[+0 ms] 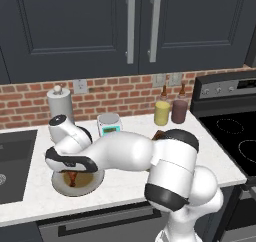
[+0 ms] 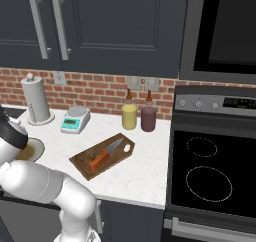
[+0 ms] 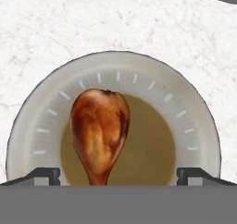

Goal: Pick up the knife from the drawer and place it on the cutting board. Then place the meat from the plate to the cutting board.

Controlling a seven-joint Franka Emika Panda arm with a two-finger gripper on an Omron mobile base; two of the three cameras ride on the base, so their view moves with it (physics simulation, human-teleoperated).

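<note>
Hovering over the plate [image 3: 199,126], hand [image 3: 118,174] spread apart either side of the meat [image 3: 99,133]; knife [image 2: 106,154] already on board [image 2: 82,163]. Next: lower, close.

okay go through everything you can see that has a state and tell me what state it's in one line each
knife: lying flat on the cutting board
cutting board: flat on the counter, holding the knife
meat: on the plate, not yet gripped
plate: on the counter, holding the meat
claw: open, above the plate, fingertips either side of the meat
upper cabinet doors: closed
</note>
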